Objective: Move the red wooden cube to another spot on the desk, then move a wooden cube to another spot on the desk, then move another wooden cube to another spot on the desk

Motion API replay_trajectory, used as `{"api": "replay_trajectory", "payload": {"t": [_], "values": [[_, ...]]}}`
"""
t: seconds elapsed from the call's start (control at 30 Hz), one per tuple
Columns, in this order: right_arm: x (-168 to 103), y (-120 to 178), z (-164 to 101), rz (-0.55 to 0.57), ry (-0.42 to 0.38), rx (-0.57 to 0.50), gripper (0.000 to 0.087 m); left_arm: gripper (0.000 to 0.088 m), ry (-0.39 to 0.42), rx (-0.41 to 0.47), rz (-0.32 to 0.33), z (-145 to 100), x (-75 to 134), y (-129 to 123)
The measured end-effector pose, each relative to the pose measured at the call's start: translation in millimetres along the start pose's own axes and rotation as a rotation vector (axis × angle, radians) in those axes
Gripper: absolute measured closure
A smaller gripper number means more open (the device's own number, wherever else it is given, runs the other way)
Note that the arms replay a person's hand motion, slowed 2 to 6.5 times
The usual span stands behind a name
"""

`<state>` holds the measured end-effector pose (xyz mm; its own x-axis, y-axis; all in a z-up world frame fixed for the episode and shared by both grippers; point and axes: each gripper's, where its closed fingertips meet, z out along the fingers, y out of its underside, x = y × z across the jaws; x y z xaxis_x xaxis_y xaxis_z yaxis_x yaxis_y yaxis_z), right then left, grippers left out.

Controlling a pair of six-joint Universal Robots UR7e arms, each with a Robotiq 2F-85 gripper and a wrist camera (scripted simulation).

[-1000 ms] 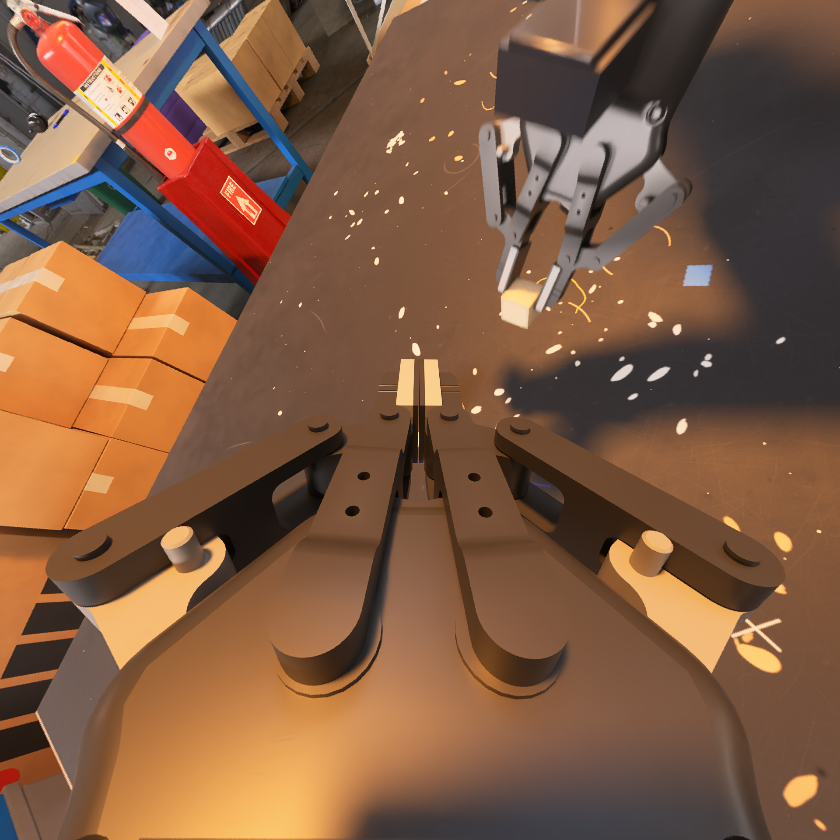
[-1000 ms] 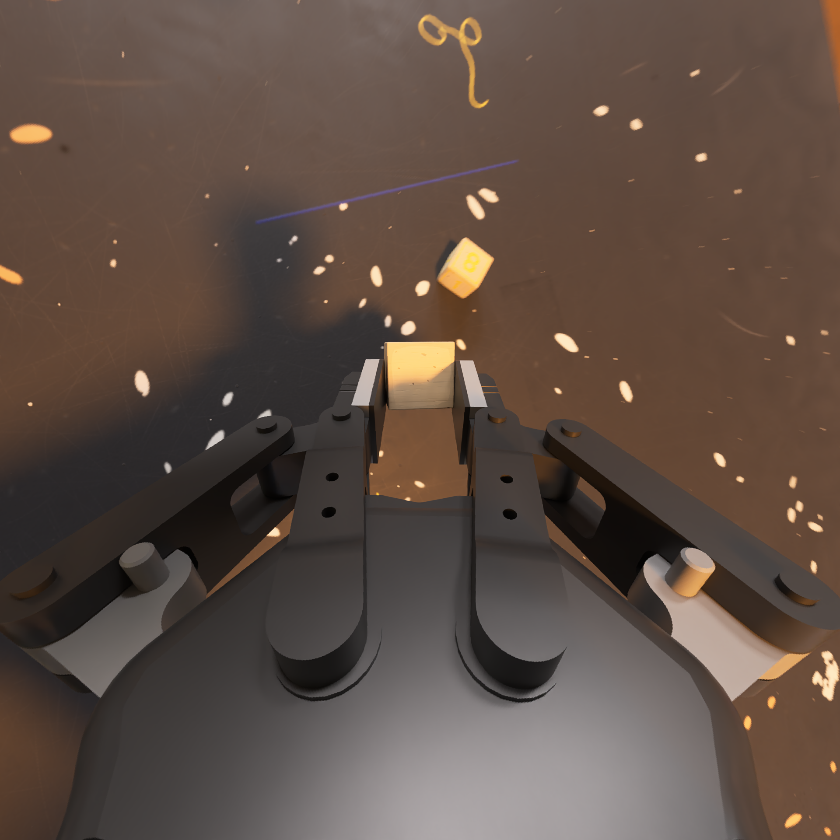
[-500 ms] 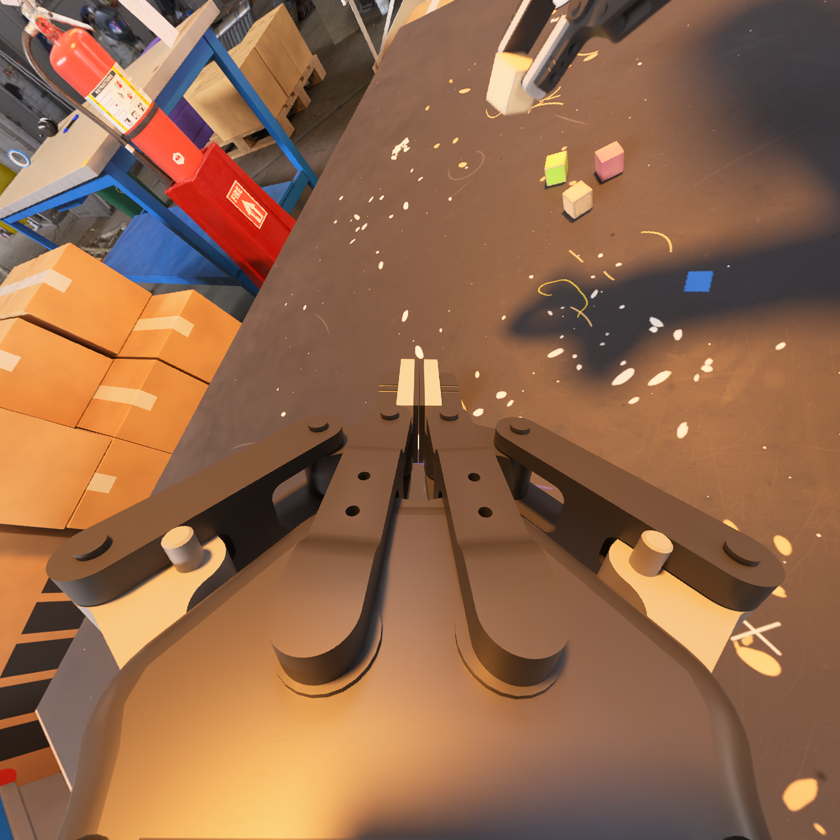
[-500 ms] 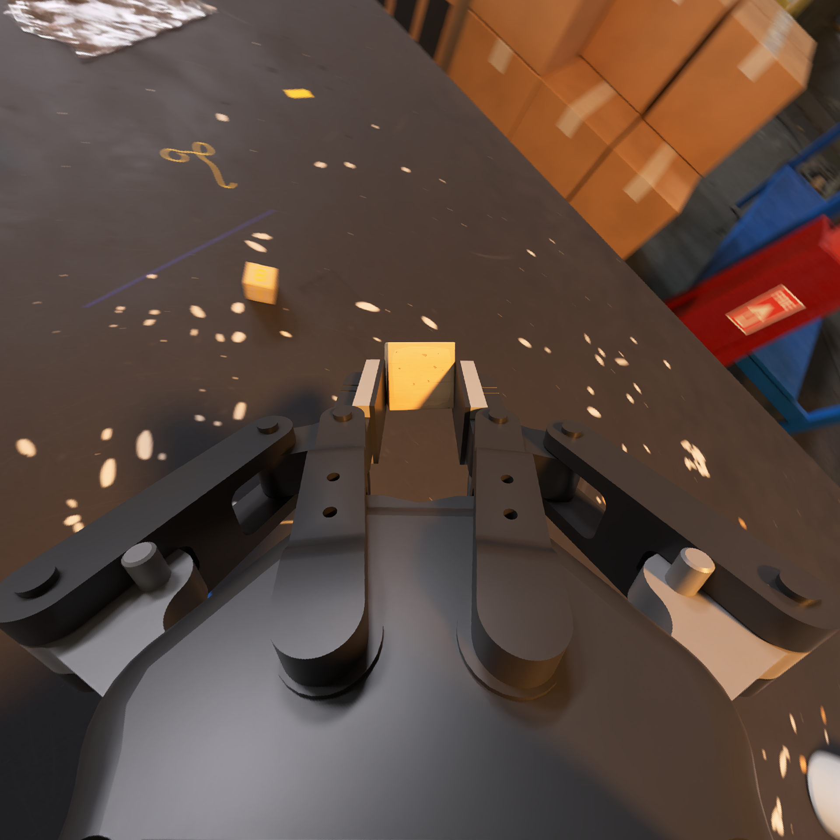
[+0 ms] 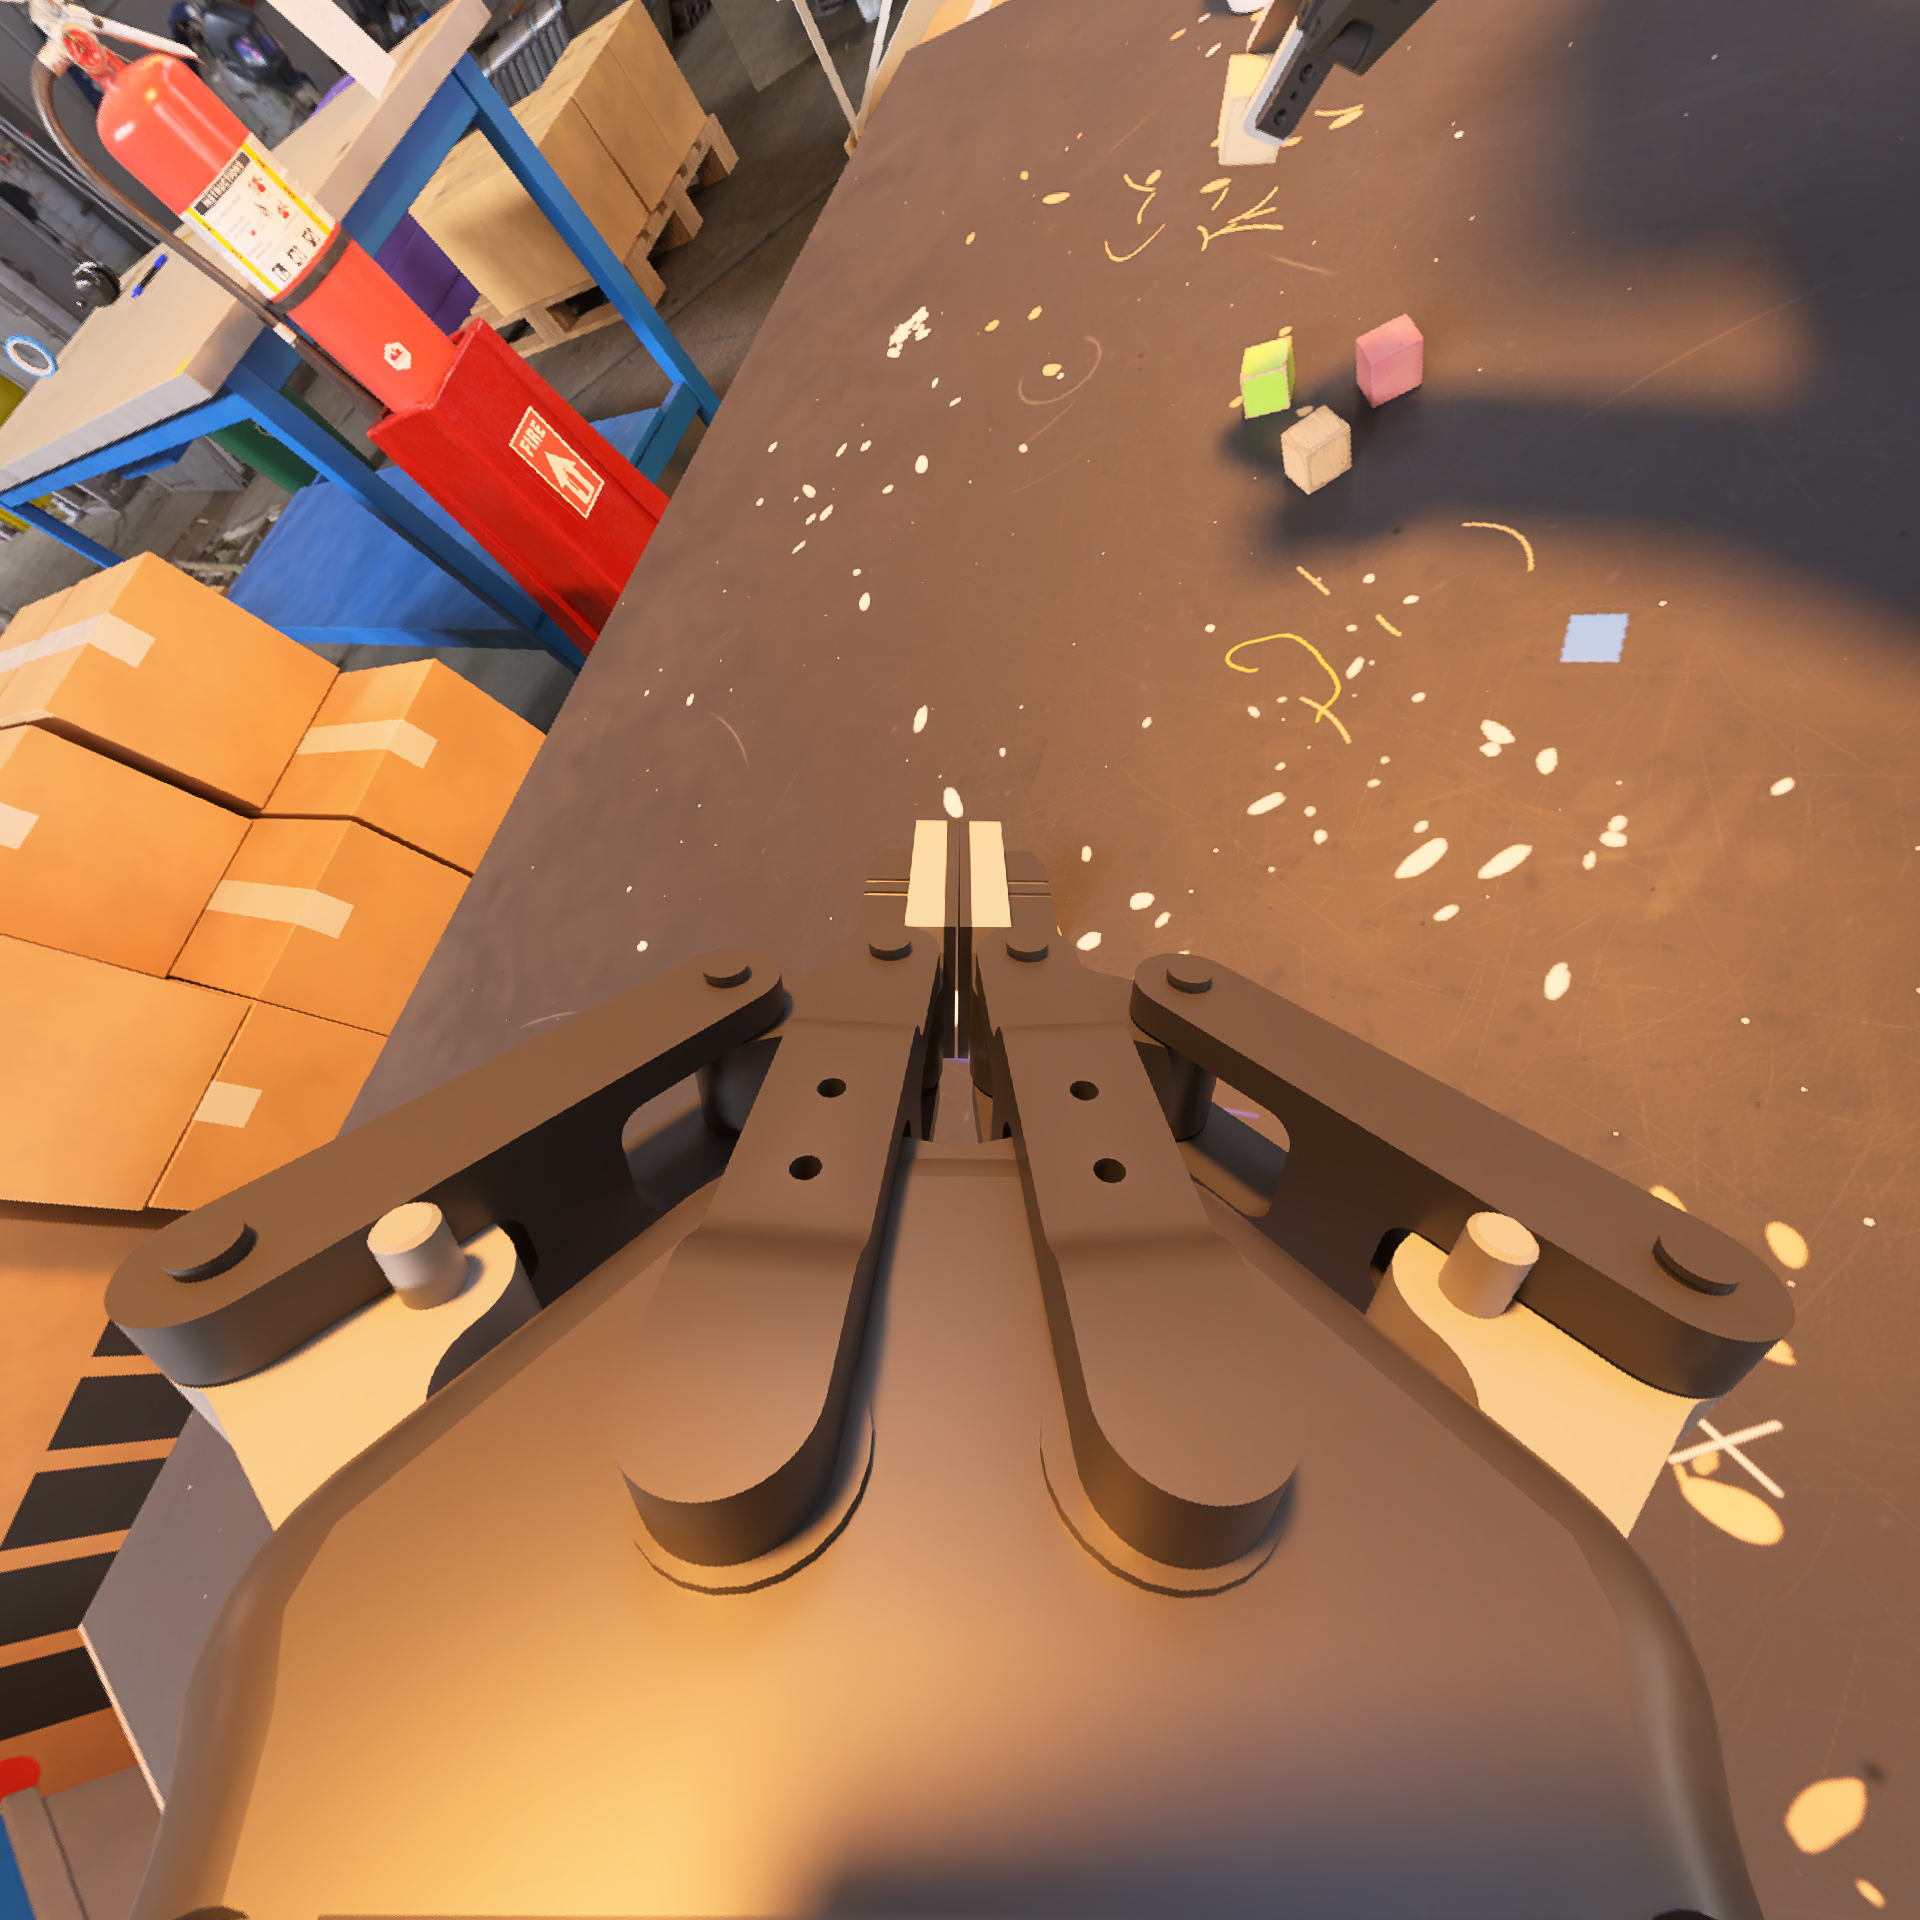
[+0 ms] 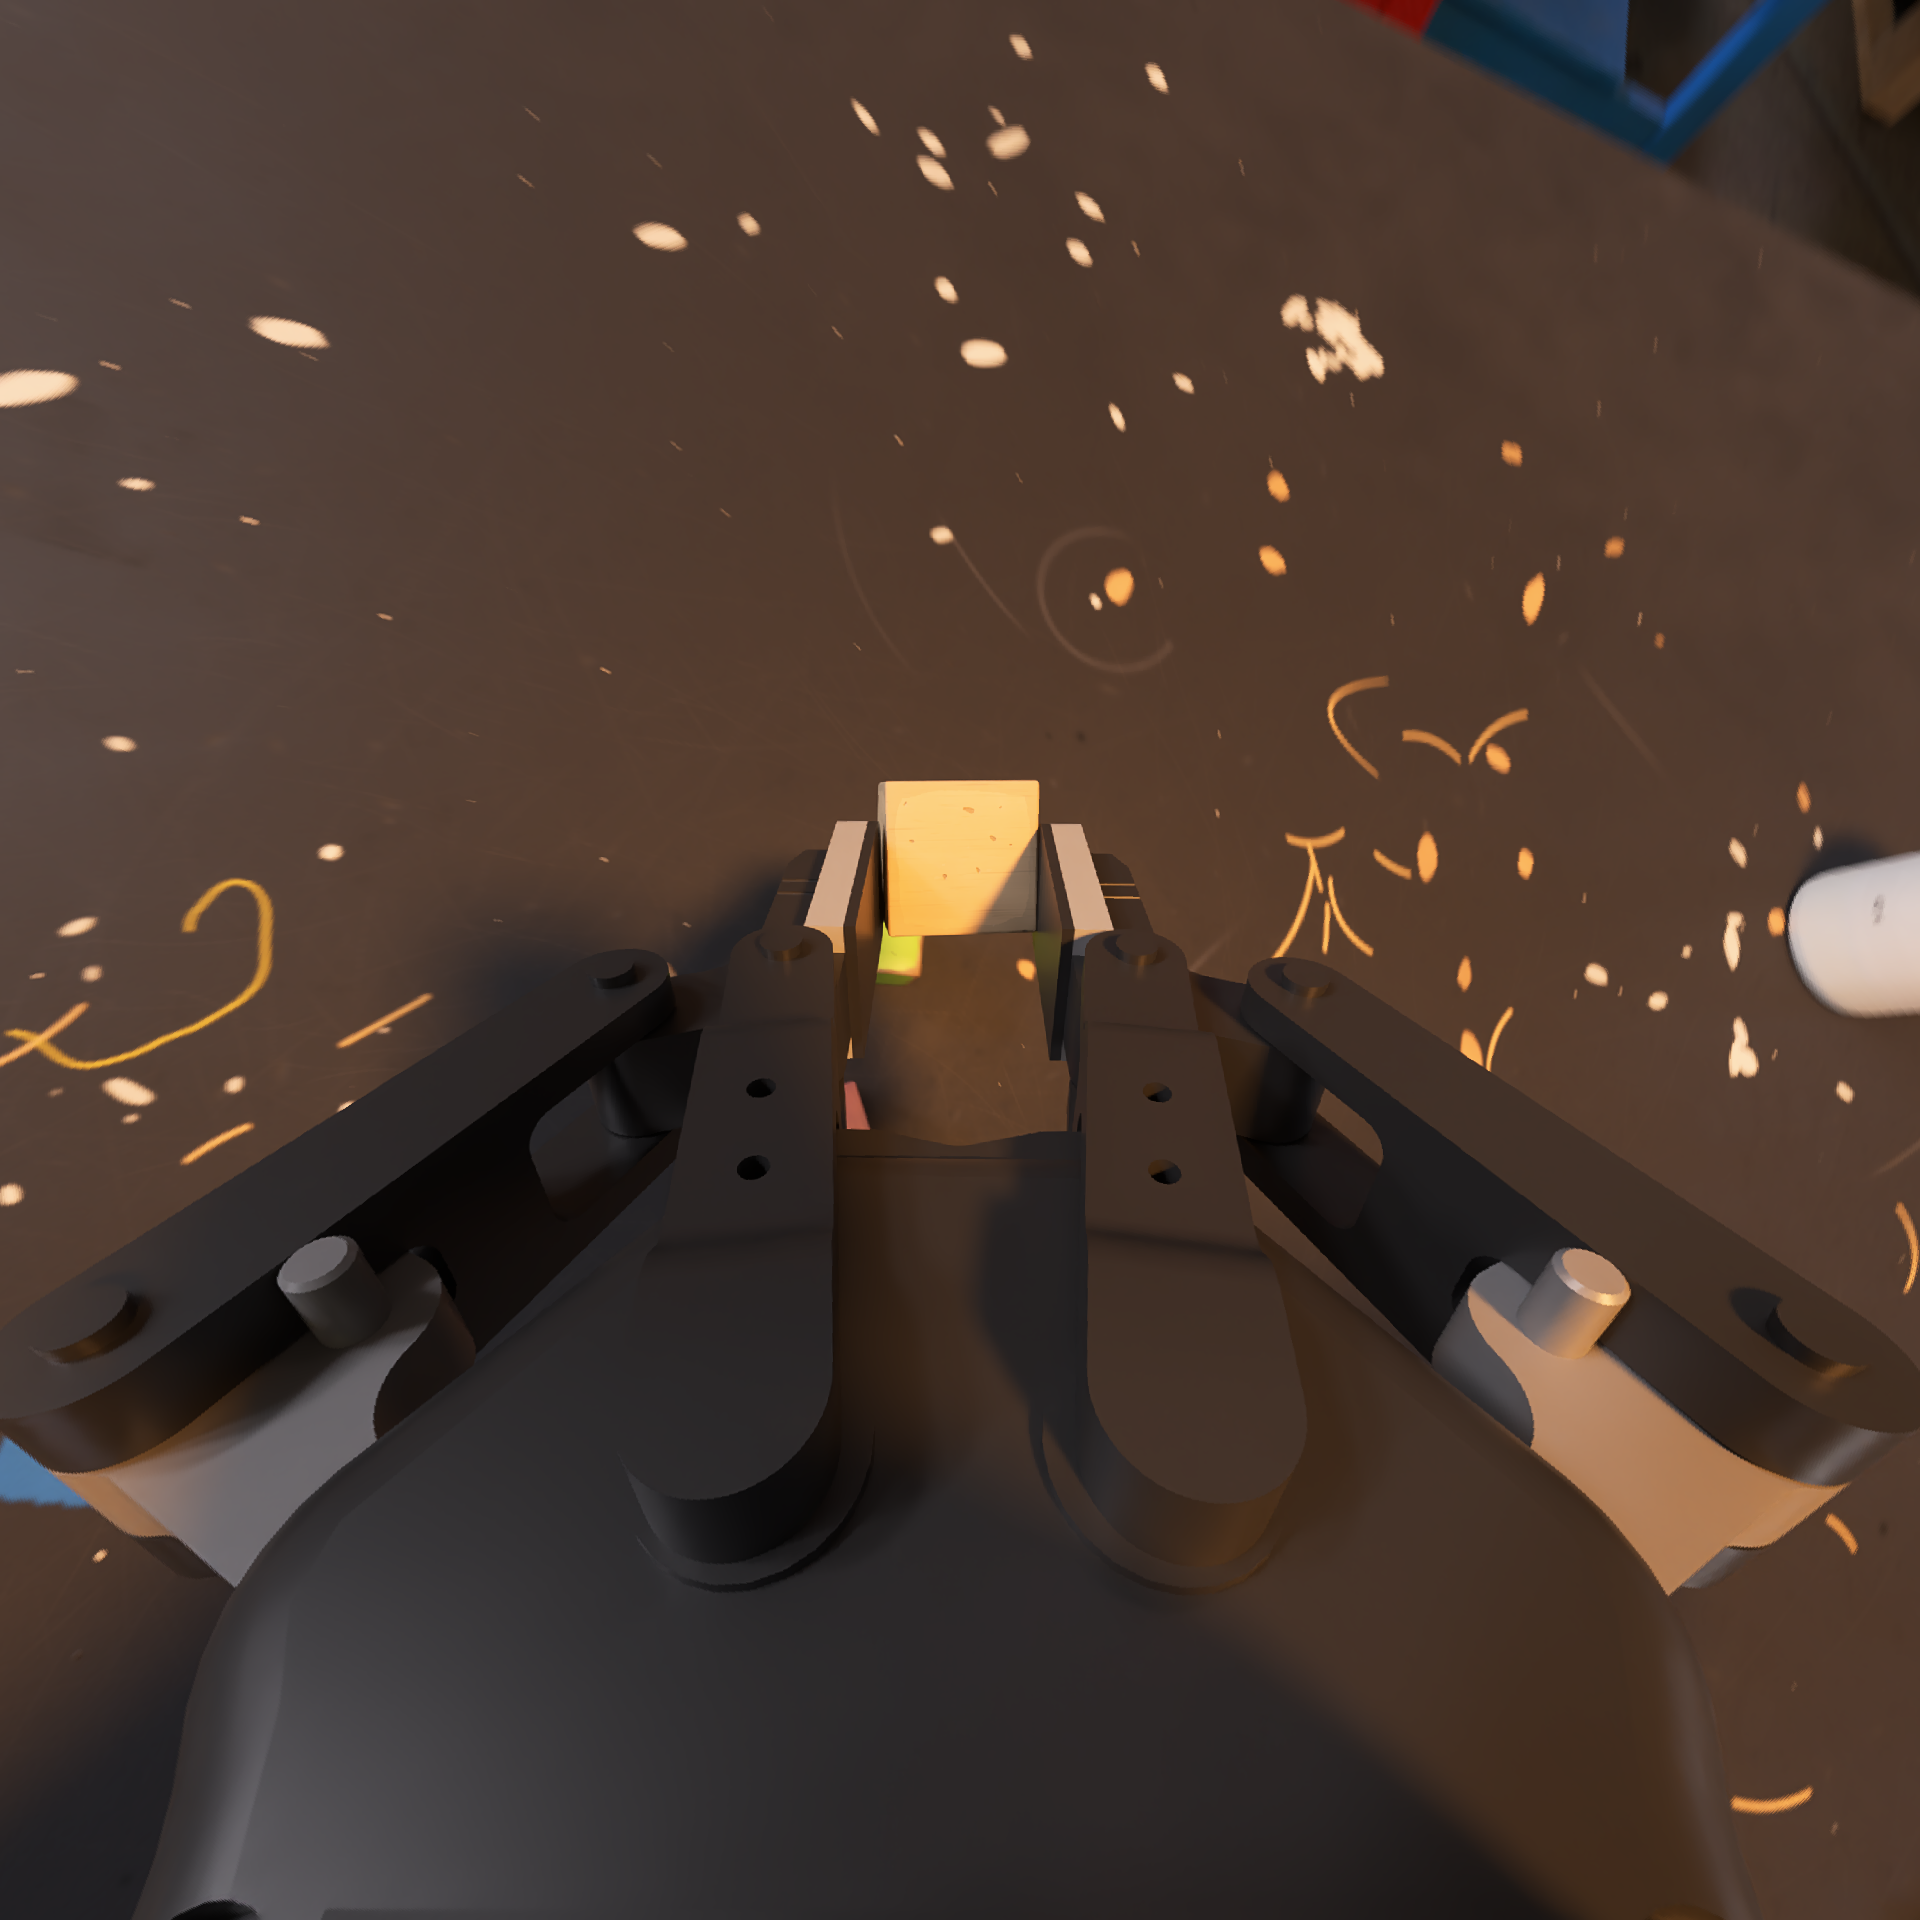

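My right gripper [image 6: 958, 868] is shut on a plain pale wooden cube [image 6: 958, 854] and holds it above the dark desk [image 6: 623, 571]. The same cube [image 5: 1242, 109] and the right gripper's fingers [image 5: 1288, 88] show at the far top of the left wrist view. A pinkish-red cube [image 5: 1388, 358], a green cube [image 5: 1267, 376] and a plain wooden cube [image 5: 1316, 448] sit close together on the desk at upper right in the left wrist view. Slivers of green [image 6: 899, 954] and red [image 6: 854, 1107] show under my right gripper. My left gripper [image 5: 957, 871] is shut and empty, over the desk's near part.
The desk's left edge [image 5: 665, 582] runs diagonally. Beyond it are stacked cardboard boxes [image 5: 187, 852], a red fire cabinet [image 5: 520, 478] and an extinguisher [image 5: 239, 218] on a blue rack. A white cylinder [image 6: 1860, 930] lies at the right edge of the right wrist view. A blue patch [image 5: 1594, 636] marks the desk.
My right gripper has carried the pale cube away from near the left gripper to the far part of the desk, turning as it went. The left gripper has not moved.
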<state>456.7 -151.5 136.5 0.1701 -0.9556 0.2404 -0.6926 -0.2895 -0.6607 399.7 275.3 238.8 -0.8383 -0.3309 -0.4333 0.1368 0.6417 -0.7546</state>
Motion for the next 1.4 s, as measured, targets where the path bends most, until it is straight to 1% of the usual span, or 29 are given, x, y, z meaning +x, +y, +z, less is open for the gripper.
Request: {"api": "replay_trajectory", "payload": {"t": [0.17, 0.4, 0.53, 0.7, 0.87, 1.1, 1.4], "values": [[16.2, 27.4, 25.4, 0.097, 0.024, -0.095, 0.0608, 0.0873, 0.004, -0.006, 0.002, 1.8, 1.4, 0.3], [13.3, 56.1, 52.5, 0.172, -0.01, -0.212, 0.0608, 0.0873, 0.01, -0.015, 0.009, 4.4, 3.5, 0.9], [16.0, 69.4, 61.8, 0.194, 0.016, -0.276, 0.0608, 0.0872, 0.012, -0.021, 0.013, 5.6, 4.3, 1.5], [20.7, 80.7, 68.4, 0.211, 0.068, -0.334, 0.0608, 0.0872, 0.012, -0.025, 0.015, 6.9, 4.6, 1.8], [21.7, 87.6, 71.7, 0.23, 0.09, -0.369, 0.0608, 0.0873, 0.015, -0.024, 0.012, 8.1, 4.7, 1.6], [19.9, 95.8, 74.2, 0.248, 0.081, -0.41, 0.0608, 0.0873, 0.019, -0.026, 0.009, 9.8, 4.8, 2.0], [18.4, 100.7, 77.7, 0.262, 0.071, -0.427, 0.0608, 0.0872, 0.022, -0.036, 0.011, 11.8, 5.5, 3.6]]}}
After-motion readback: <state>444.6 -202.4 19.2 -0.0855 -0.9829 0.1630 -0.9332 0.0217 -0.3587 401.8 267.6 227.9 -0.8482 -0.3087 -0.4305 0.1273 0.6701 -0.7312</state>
